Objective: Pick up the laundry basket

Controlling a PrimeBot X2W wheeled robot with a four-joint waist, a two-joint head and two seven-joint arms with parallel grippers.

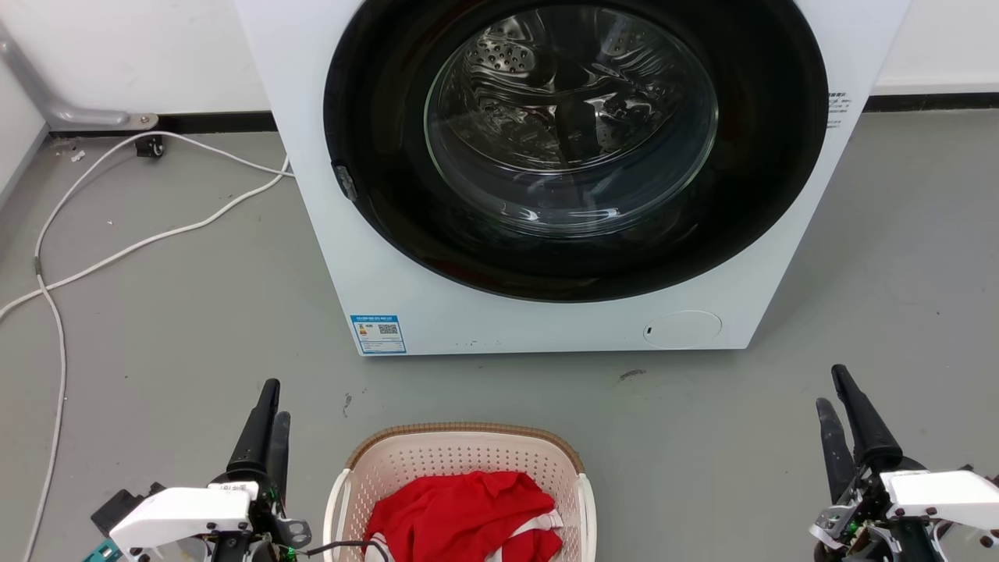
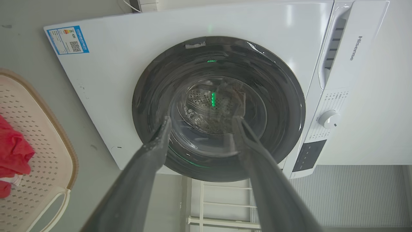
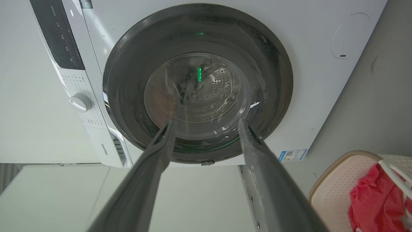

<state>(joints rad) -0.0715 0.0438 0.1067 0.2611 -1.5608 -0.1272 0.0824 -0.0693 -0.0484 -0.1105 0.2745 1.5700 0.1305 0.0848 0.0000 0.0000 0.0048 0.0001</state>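
Note:
The laundry basket [image 1: 421, 460], cream perforated plastic with a brown woven-look rim and white side handles, sits on the floor at the bottom centre of the head view, holding a red garment [image 1: 464, 515]. My left gripper [image 1: 273, 402] stands open to the basket's left, apart from it. My right gripper [image 1: 831, 390] stands open far to its right. In the left wrist view the basket [image 2: 48, 135] lies at the left edge, with the open left gripper [image 2: 201, 124] aimed at the washer door. In the right wrist view the basket [image 3: 334, 183] is at the lower right, beside the open right gripper [image 3: 206, 125].
A white front-loading washing machine [image 1: 406, 289] with a shut dark round glass door [image 1: 574, 140] stands just beyond the basket. White cables [image 1: 117, 250] trail over the grey floor at the left. Bare floor lies on both sides of the basket.

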